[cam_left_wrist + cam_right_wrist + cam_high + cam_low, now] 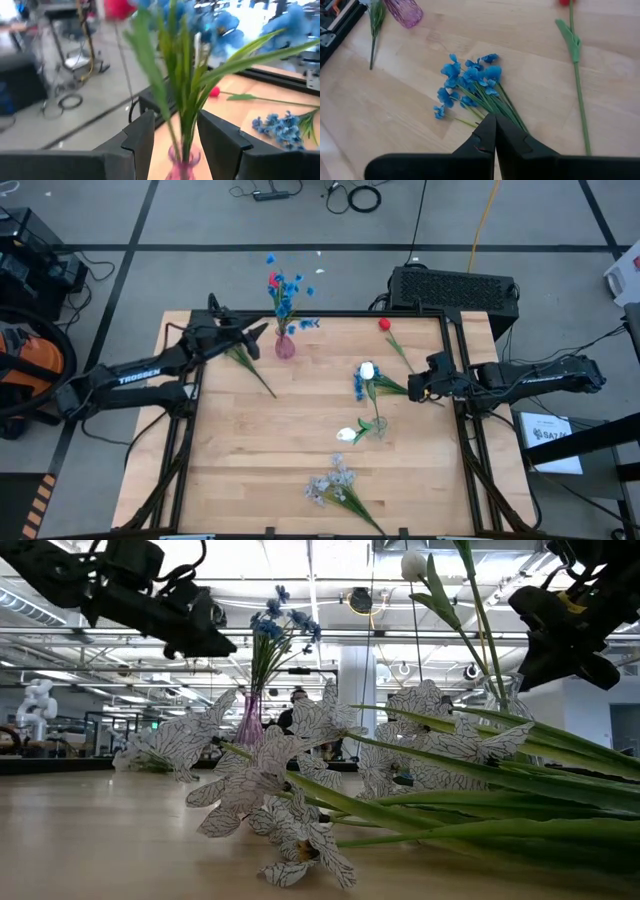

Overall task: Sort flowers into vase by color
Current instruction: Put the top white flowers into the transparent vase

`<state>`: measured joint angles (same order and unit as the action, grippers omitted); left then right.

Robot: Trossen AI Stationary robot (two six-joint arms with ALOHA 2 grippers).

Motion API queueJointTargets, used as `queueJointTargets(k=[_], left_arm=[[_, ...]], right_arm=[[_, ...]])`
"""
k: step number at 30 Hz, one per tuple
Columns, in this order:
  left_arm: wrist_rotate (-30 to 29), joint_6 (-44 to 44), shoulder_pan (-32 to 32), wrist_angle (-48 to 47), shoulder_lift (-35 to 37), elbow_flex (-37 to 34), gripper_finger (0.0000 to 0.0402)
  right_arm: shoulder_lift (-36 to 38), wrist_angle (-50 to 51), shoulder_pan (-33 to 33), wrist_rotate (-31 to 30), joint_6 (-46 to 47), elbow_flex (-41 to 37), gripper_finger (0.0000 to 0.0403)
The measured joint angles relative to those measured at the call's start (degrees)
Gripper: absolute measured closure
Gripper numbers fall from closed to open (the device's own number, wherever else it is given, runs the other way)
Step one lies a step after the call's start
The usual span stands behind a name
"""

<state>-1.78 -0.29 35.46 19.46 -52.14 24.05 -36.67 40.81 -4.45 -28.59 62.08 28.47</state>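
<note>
A pink vase (285, 347) stands at the table's far middle and holds blue sprays (287, 288) and one red bud (118, 8). My left gripper (262, 332) hangs open just left of it, and the vase neck (182, 167) and stems show between its fingers, untouched. My right gripper (493, 122) is shut, raised over the stems of a blue spray (470, 82) lying on the table. A white tulip (367, 370) stands in a clear vase (378, 423). A red tulip (385, 325), another white tulip (347, 434), a pale spray (335, 483) and a green-stemmed flower (250, 370) lie flat.
A black box (455, 285) sits behind the table's far right corner. Dark frame rails (455, 360) run along the table's edges. The near left part of the wooden top (250, 470) is bare. Cables lie on the floor beyond the table.
</note>
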Motion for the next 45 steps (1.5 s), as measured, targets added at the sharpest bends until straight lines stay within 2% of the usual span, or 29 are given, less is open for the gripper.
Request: queueJointTargets(k=[5, 8, 16, 23, 28, 37, 45], left_arm=[[-5.2, -9.2, 0.0, -10.0, 4.4, 0.0, 0.0244], [-7.6, -18.3, -0.6, -13.8, 5.0, 0.0, 0.0251], [-8.1, -31.3, -2.7, -25.8, 3.8, 1.6, 0.0307], [-7.9, -40.0, -5.9, -29.3, 3.8, 1.6, 0.0343], [-10.9, -45.7, -7.7, -32.2, 3.8, 1.6, 0.0361], [-11.2, -49.5, -11.9, -31.9, 3.6, 1.7, 0.0364], [-12.4, -54.9, -15.8, -30.8, -0.6, 1.7, 0.0364]], right_arm=[[0.0, 0.0, 0.0, 0.0, -1.3, 0.0, 0.0403], [0.0, 0.0, 0.0, 0.0, -1.5, 0.0, 0.0403], [0.0, -0.1, 0.0, 0.1, -2.7, 0.0, 0.0403], [0.0, -0.1, 0.0, -0.1, -3.2, 0.0, 0.0403], [0.0, -0.2, 0.0, -0.4, -4.7, 0.0, 0.0403], [0.0, -0.1, 0.0, -1.2, -5.2, 0.0, 0.0403], [0.0, -0.1, 0.0, -2.0, -6.2, 0.0, 0.0403]])
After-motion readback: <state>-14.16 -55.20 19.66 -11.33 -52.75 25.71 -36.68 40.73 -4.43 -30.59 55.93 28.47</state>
